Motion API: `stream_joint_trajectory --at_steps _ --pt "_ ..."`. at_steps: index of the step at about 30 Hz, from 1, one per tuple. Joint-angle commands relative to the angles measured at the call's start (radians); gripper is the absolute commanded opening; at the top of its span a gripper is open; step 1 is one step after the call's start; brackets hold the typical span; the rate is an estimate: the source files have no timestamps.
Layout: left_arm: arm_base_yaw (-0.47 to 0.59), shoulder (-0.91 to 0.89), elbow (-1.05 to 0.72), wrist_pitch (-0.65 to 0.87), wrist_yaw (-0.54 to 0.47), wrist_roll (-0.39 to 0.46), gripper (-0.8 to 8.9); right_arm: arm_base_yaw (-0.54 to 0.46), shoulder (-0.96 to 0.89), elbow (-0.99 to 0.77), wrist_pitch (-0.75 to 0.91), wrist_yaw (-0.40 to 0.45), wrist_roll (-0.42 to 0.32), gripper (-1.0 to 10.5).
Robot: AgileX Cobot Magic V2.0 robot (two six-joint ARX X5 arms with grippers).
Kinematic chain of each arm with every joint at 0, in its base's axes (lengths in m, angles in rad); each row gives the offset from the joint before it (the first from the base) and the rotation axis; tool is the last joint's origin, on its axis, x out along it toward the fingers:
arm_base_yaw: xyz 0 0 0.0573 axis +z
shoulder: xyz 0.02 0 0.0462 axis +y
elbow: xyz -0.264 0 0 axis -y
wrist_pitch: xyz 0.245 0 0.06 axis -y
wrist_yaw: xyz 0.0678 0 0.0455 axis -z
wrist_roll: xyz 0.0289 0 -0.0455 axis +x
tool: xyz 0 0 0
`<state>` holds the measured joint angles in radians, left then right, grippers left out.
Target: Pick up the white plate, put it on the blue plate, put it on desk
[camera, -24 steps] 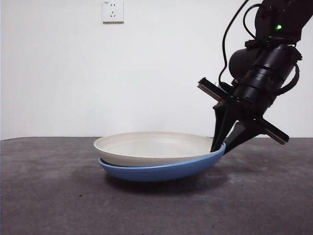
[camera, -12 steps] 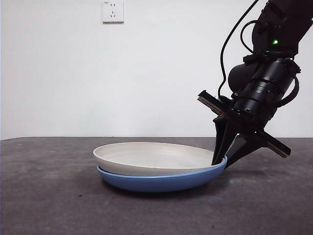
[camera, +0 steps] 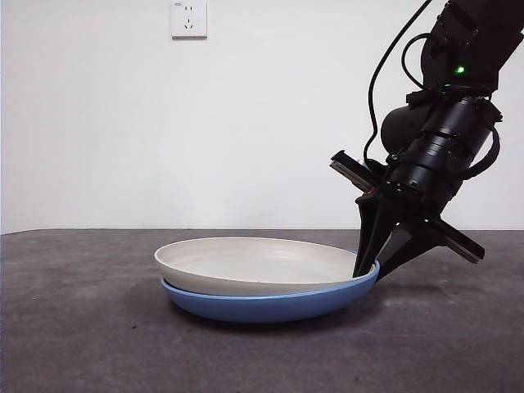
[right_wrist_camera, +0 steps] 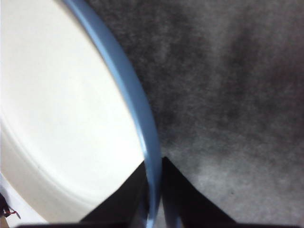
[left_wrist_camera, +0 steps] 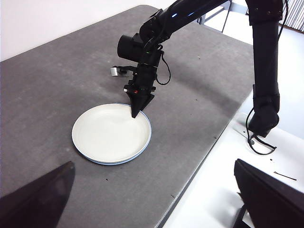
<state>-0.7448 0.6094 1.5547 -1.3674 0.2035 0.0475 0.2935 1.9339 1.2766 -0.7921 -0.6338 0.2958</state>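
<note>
The white plate [camera: 262,260] lies nested in the blue plate [camera: 262,307], and the stack sits low on the desk [camera: 82,344], seemingly resting on it. My right gripper [camera: 368,268] comes down from the upper right and is shut on the blue plate's right rim. In the right wrist view its jaws stand one on each side of the blue rim [right_wrist_camera: 137,114], beside the white plate [right_wrist_camera: 61,118]. The left wrist view shows the stack [left_wrist_camera: 111,135] from high above, with the right gripper [left_wrist_camera: 135,114] at its rim. My left gripper [left_wrist_camera: 153,164] is open and empty, far from the plates.
A wall socket [camera: 188,18] is on the white wall behind. In the left wrist view the desk's edge [left_wrist_camera: 199,171] runs near the plates, with a white surface [left_wrist_camera: 213,199] and the right arm's base [left_wrist_camera: 263,109] beyond it.
The stacked plates have come down and levelled out; the gripped side is lower than a second ago. The right gripper has stayed shut on the rim and moved down slightly.
</note>
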Motion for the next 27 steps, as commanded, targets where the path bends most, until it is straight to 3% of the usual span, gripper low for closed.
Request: stream_joint_trajectory --at_steps 1,10,16,21,27 --pt "-0.008 0.005 0.013 0.007 -0.005 0.016 6.58 0.02 0.022 0.019 0.003 0.004 -0.016 0.1" --pt "-0.008 0.005 0.013 0.006 -0.005 0.016 6.58 0.02 0.022 0.019 -0.005 0.009 -0.016 0.2" --pt "-0.008 0.005 0.013 0.006 -0.005 0.016 6.58 0.019 0.017 0.022 -0.008 0.009 -0.02 4.4" --pt "-0.008 0.005 0.013 0.005 -0.005 0.016 6.58 -0.001 -0.039 0.048 -0.066 0.018 -0.038 5.2" --pt "-0.008 0.005 0.013 0.006 -0.005 0.016 6.58 -0.007 -0.203 0.097 -0.199 0.119 -0.093 5.5"
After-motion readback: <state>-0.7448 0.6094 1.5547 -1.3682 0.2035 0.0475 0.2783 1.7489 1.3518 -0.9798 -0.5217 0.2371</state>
